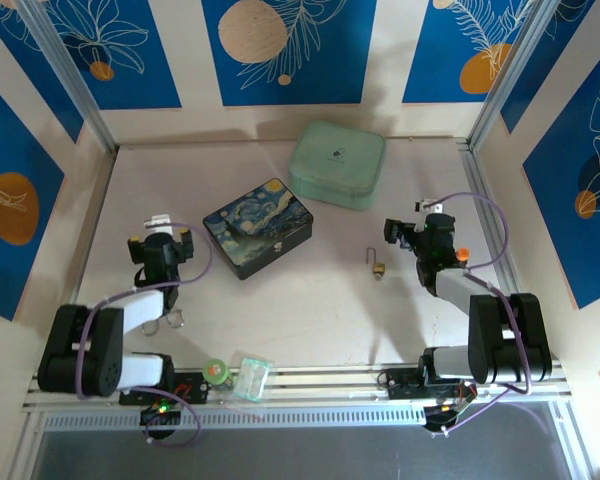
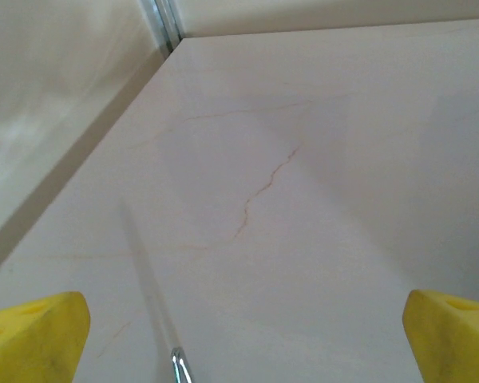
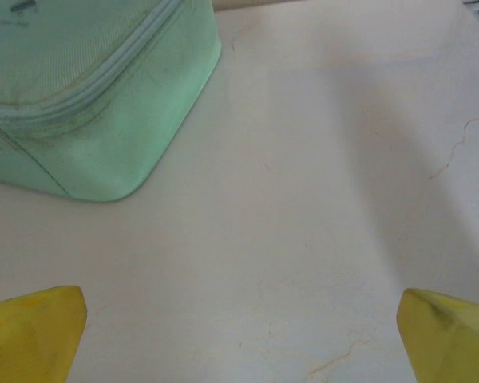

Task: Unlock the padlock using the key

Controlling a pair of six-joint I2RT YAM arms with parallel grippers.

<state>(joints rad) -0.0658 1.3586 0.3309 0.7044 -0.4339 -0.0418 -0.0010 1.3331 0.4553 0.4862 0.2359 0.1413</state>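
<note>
Mint case (image 1: 337, 165) far, painted box (image 1: 258, 227) mid-table. Left gripper (image 2: 239, 339) and right gripper (image 3: 239, 335) both hang spread wide, empty. The padlock (image 1: 378, 268) lies just left of the right one. It's so tiny that a closing finger could skid it away. I can't see a key.

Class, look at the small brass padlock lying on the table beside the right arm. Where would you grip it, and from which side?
Probably the brass body of the padlock, from straight above with the open right gripper. It lies flat, its thin shackle pointing away, too slim for a firm hold; the body is blockier.
</note>
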